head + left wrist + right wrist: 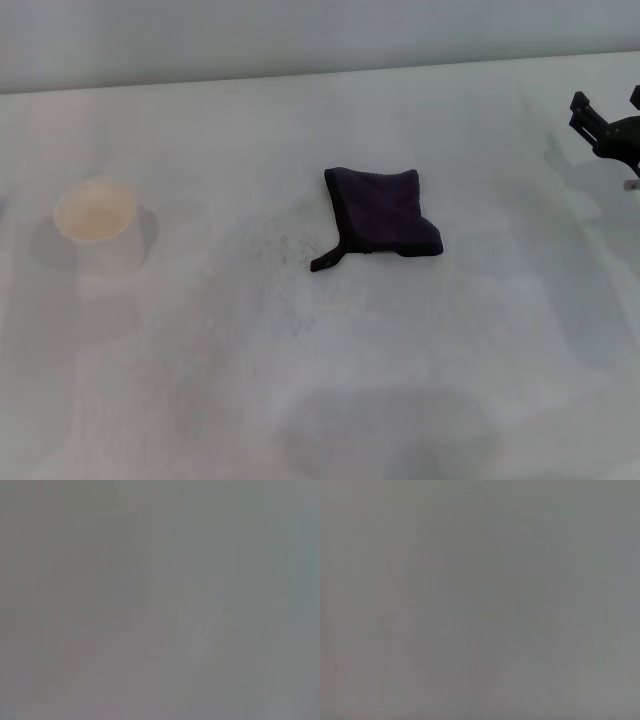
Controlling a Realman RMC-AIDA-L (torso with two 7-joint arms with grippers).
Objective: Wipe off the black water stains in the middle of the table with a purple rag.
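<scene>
The purple rag (382,212) lies crumpled flat on the white table (300,380) near the middle, its thin strip tail pointing to the front left. No round black spot shows; only faint grey specks (288,246) lie just left of the rag. My right gripper (607,101) hovers at the far right edge of the head view, well apart from the rag, its fingers spread and empty. My left gripper is out of view. Both wrist views show only plain grey.
A white paper cup (98,222) stands upright on the left side of the table. A large faint grey shadow patch (390,430) lies on the front middle. The table's far edge runs along the top of the head view.
</scene>
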